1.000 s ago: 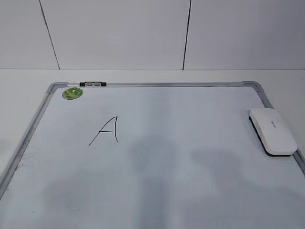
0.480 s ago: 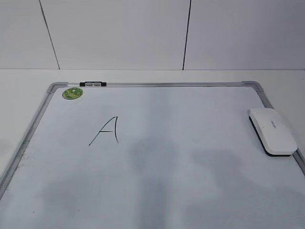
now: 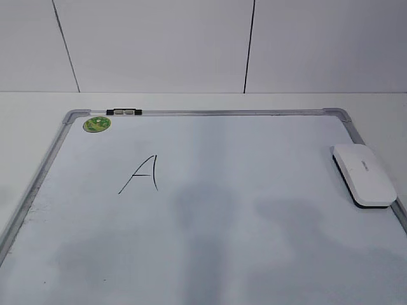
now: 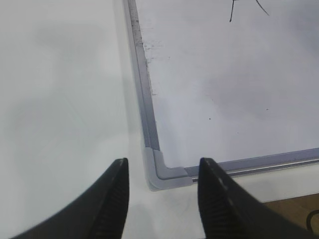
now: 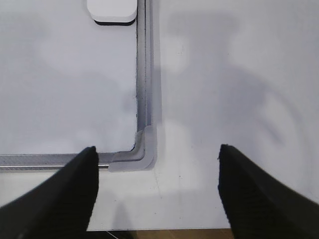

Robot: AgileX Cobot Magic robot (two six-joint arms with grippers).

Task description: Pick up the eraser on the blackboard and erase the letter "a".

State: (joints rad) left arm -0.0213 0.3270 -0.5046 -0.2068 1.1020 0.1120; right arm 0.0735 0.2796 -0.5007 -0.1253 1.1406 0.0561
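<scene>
- The board (image 3: 210,210) runs off the exterior view's bottom edge.
- The eraser (image 5: 111,11) is cut by the right wrist view's top edge.
- The letter (image 4: 247,7) is cropped at top.

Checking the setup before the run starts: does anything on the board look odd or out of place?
Only small things. The eraser lies straight against the board's right frame. The letter is a pointed capital A. Faint dark smudges dirty the left edge. Nothing looks spilled or damaged.
</scene>
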